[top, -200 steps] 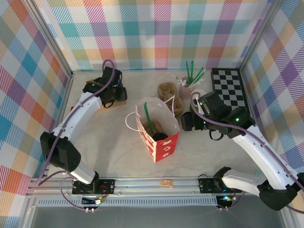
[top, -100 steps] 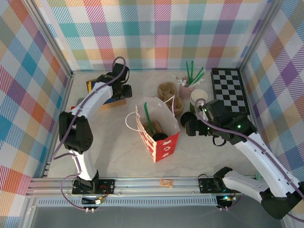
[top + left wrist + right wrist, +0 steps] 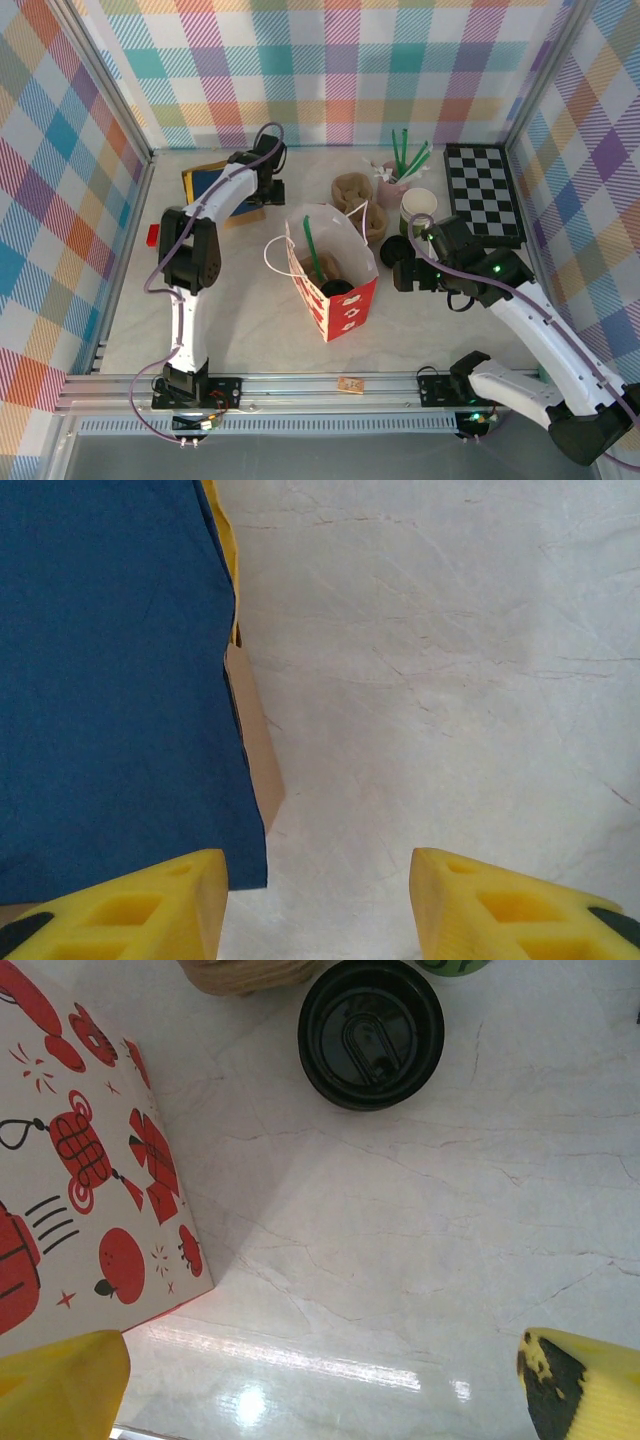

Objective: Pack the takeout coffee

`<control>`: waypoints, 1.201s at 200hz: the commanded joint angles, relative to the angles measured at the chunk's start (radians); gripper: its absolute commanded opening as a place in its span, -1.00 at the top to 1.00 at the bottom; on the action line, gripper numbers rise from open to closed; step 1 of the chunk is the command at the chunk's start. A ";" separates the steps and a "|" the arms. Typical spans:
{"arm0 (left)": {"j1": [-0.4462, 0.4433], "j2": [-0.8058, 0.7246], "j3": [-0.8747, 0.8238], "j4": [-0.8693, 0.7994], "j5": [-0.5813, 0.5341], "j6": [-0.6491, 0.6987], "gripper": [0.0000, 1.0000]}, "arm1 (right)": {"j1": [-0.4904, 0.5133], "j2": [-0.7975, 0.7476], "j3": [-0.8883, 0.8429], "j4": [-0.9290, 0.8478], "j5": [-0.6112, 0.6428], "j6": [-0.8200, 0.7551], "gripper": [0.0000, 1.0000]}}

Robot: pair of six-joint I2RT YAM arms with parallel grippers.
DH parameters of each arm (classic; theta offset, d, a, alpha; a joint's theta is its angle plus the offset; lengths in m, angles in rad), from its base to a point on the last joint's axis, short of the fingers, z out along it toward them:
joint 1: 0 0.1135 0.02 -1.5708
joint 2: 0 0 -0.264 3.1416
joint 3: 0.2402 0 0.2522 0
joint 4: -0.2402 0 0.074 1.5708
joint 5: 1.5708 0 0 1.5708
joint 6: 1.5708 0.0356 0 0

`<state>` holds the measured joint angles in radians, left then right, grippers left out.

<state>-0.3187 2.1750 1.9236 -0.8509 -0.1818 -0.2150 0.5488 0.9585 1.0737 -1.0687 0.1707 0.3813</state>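
Seen from above, standing open in the middle of the table (image 3: 230, 300): paper bag (image 3: 345, 305), white with red prints over a red base. Low inside it, against the near wall, takeout coffee (image 3: 338, 288), told by its round black lid; cup body hidden by the bag. Beside it in the bag, green straw (image 3: 310, 248), leaning toward the far edge.

Just right of the bag, right gripper (image 3: 405, 272), hovering high over bare table, jaws spread wide and holding nothing. In its wrist view, a yellow fingertip at each lower corner, the bag's printed wall on the left, and loose black lid (image 3: 370, 1030) lying flat on the marble, apart from the bag. Just past that lid toward the far edge, lidless cup (image 3: 420, 205), green and cream, upright.

Toward the far-left corner, left gripper (image 3: 318, 900), pointing down, fingers parted partway with only bare table between them, gripping nothing. Just beside the finger on that view's left, blue flat thing (image 3: 110, 680) with a yellow edge, lying on brown card; touching or not, impossible to tell.

Near the far edge, right of centre: pink holder (image 3: 392, 185) with thin green sticks (image 3: 400, 150), and two brown lumps (image 3: 350, 187) nearer the bag. In the far-right corner, checkered mat (image 3: 485, 190). At the left edge, small red thing (image 3: 153, 235).
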 commanded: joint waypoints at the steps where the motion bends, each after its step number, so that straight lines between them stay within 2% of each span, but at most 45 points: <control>1: 0.015 0.021 0.024 -0.048 -0.029 0.027 -0.02 | -0.008 -0.001 -0.010 0.026 -0.020 0.001 -0.98; 24: 0.020 0.024 0.016 -0.047 -0.063 0.032 -0.02 | -0.010 0.000 -0.021 0.039 -0.027 0.003 -0.98; 58: 0.039 0.044 0.029 -0.049 -0.052 0.038 -0.01 | -0.012 0.000 -0.035 0.042 -0.028 0.008 -0.98; 90: 0.044 0.049 0.029 -0.045 -0.043 0.047 0.14 | -0.016 -0.001 -0.034 0.039 -0.022 0.005 -0.98; 132: 0.046 0.071 0.044 -0.049 -0.041 0.059 0.20 | -0.018 0.001 -0.025 0.042 -0.034 0.003 -0.98; 185: 0.047 0.062 0.039 -0.048 -0.057 0.063 0.67 | -0.018 -0.001 -0.033 0.054 -0.038 0.010 -0.99; 240: 0.047 0.038 0.044 -0.047 -0.058 0.072 1.00 | -0.019 -0.007 -0.031 0.060 -0.048 0.012 -1.00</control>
<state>-0.2806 2.2375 1.9427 -0.8654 -0.2218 -0.1566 0.5358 0.9592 1.0451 -1.0267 0.1436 0.3817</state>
